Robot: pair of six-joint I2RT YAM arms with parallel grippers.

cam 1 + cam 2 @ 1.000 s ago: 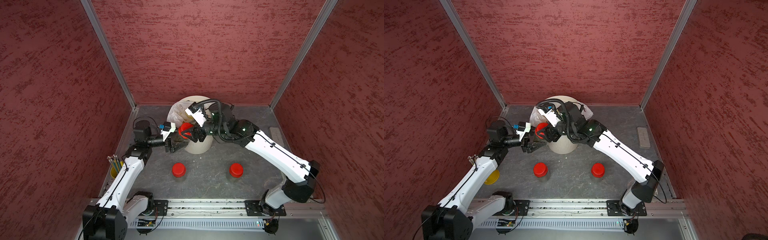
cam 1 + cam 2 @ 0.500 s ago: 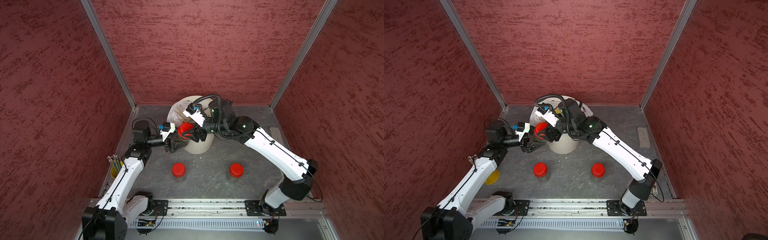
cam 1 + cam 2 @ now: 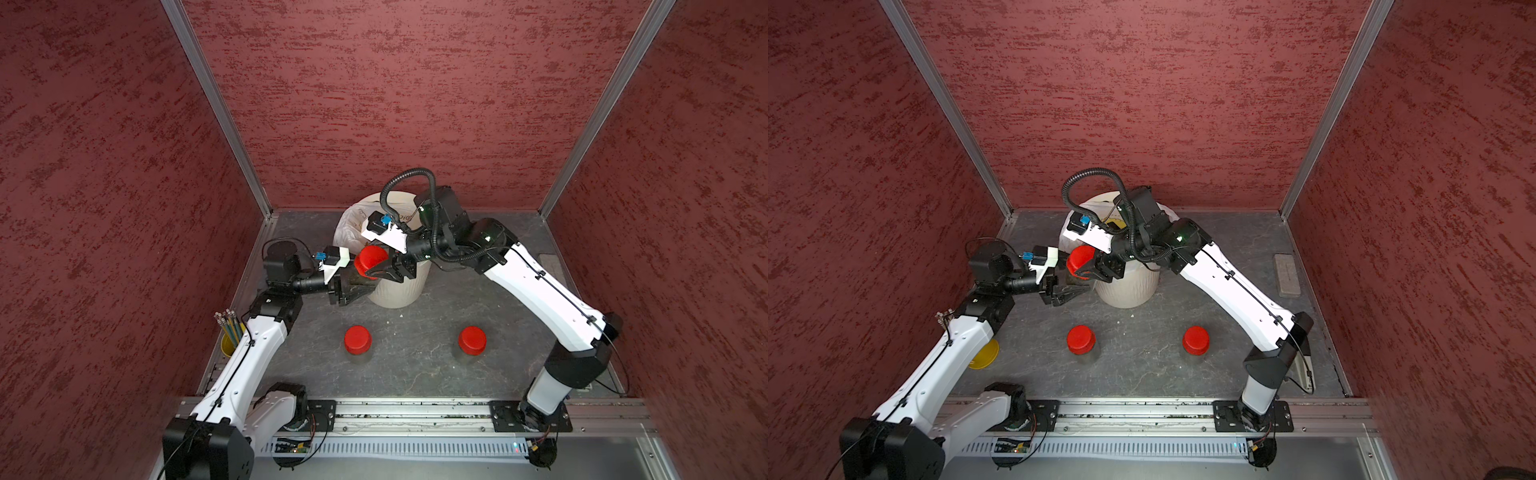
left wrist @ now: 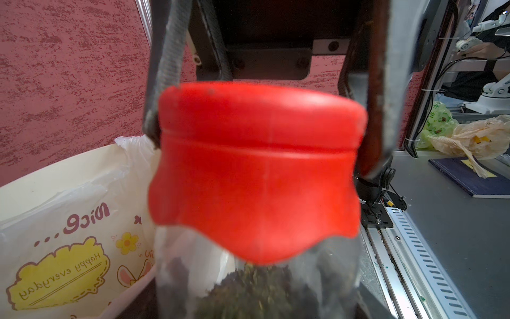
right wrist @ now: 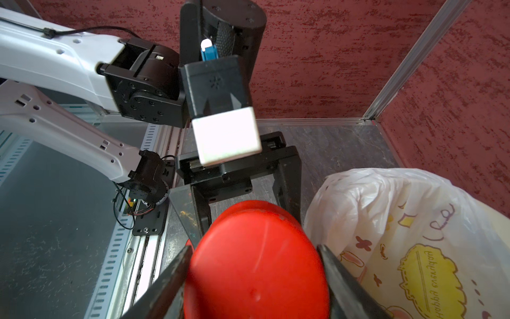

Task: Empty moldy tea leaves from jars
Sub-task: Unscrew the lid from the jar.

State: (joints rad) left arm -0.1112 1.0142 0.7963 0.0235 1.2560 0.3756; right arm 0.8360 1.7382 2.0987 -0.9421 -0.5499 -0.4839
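Left hand (image 3: 361,286) is closed tight on the clear body of the held jar (image 4: 256,290), just left of centre in both top views and just beside the near-left side of the cream bin (image 3: 399,291). Right hand (image 3: 376,266) is clamped on the red lid (image 3: 370,257), with a finger (image 5: 165,284) on each side of the cap in the right wrist view. That lid is on the jar, and dark tea leaves (image 4: 248,292) show through the clear wall below it.

Compared with a second ago, the jar, the lid and the left hand sit at the same spot in the frame. The right wrist has rolled: its black cable loop (image 3: 409,178) now stands higher against the back wall, and the white camera mount (image 3: 384,235) has turned slightly over the printed bag (image 5: 386,221). The right forearm has swung a little toward the centre.

Second jar (image 3: 357,340) and third jar (image 3: 471,340) stand capped on the table (image 3: 415,374), lower centre, where they were.
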